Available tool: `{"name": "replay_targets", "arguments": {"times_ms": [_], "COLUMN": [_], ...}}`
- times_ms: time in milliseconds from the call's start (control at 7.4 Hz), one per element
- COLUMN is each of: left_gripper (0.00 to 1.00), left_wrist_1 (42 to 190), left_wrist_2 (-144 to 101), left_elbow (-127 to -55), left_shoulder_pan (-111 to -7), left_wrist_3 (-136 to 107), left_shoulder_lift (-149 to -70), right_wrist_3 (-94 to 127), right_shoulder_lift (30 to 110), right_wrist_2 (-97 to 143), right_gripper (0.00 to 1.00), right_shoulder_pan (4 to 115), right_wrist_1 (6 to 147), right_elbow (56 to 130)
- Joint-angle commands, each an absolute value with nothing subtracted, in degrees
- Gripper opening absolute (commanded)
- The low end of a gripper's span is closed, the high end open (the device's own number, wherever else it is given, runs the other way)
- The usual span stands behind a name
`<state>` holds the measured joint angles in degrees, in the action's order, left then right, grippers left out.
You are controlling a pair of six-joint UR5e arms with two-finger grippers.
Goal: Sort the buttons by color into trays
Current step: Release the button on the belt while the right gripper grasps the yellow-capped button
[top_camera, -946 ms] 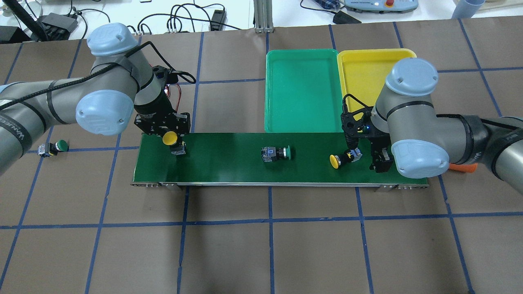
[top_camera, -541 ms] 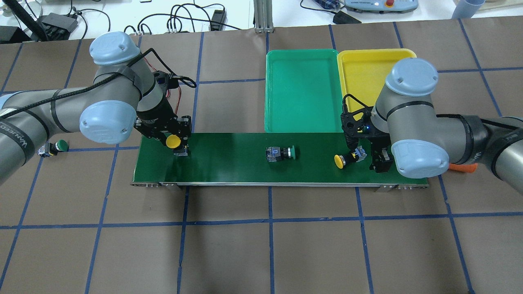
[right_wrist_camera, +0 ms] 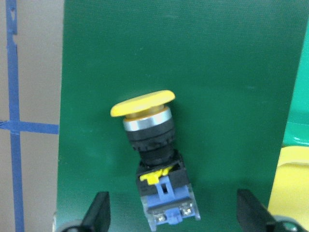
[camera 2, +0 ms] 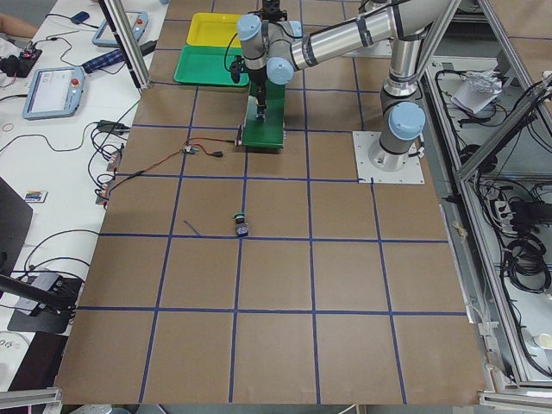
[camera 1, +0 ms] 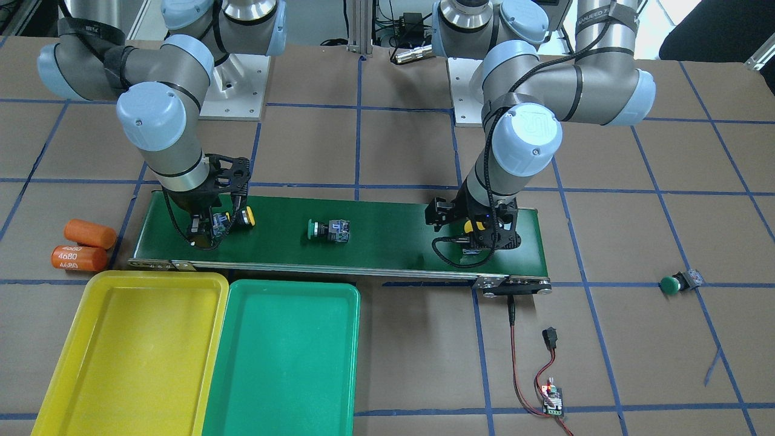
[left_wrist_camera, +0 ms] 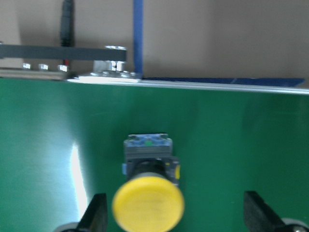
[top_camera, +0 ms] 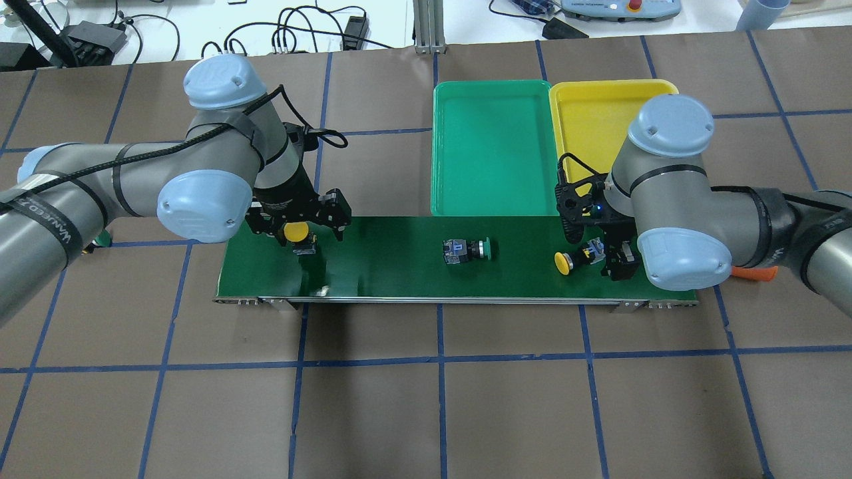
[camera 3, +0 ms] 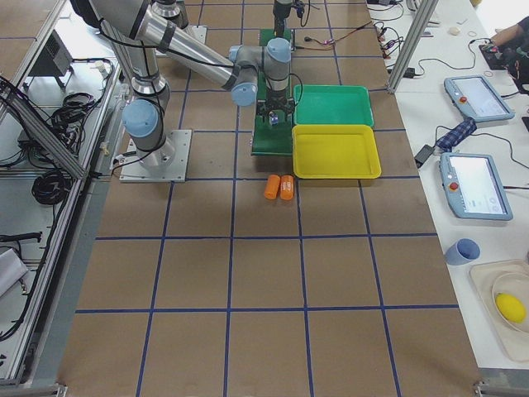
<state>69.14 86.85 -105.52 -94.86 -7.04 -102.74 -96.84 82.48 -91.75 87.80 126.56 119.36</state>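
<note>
Buttons (camera 1: pixel 327 231): four (trays (camera 1: pixel 284 357): two)

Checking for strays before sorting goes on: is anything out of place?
Yes: one green button lies alone on the brown table, off the conveyor belt, beyond the belt's end on the robot's left.
</note>
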Motion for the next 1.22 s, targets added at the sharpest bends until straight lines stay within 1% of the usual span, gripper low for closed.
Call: {"name": "replay_targets", "arguments": {"times_ms": [0, 135, 270, 405, 541, 676, 811, 1081], "left_gripper": [1.0, 1.0, 1.0, 1.0, 1.0, 1.0, 1.0, 1.0], "left_wrist_1": [67.9, 67.5, 67.3, 67.1, 67.7, 68.3, 68.9, 69.8], "left_wrist_2": [83.7, 81.6, 81.4, 81.6, 83.0, 86.6, 87.1, 87.5], "left_elbow": [-104.4, -104.4, -104.3, -104.2, -104.0, -103.8, -103.5, -102.7], "left_shoulder_pan": [-96.9, -97.4, -98.5, -98.4, -97.4, -92.5, -85.5, -71.0], "left_wrist_3": [-8.7, -8.9, -9.6, -8.3, -5.7, -2.1, 2.9, 13.7], "left_shoulder_lift": [-103.6, -103.4, -103.4, -102.0, -101.2, -100.8, -100.7, -102.9], "right_wrist_3": [-97.2, -97.2, -97.1, -97.1, -97.0, -97.1, -96.9, -96.1], "right_shoulder_lift": [82.3, 82.3, 82.3, 82.3, 82.2, 82.1, 80.7, 70.4], "right_wrist_2": [-91.9, -91.9, -92.0, -92.2, -92.2, -91.8, -92.0, -92.7], "right_gripper": [0.56, 0.41, 0.33, 0.3, 0.29, 0.29, 0.29, 0.29], "right_shoulder_pan": [87.8, 87.8, 87.8, 87.8, 87.8, 87.7, 87.4, 86.8], "right_wrist_1": [126.7, 126.7, 126.7, 126.7, 126.7, 127.1, 127.1, 126.9], "right_elbow": [119.3, 119.3, 119.3, 119.1, 118.6, 117.7, 114.1, 101.8]}}
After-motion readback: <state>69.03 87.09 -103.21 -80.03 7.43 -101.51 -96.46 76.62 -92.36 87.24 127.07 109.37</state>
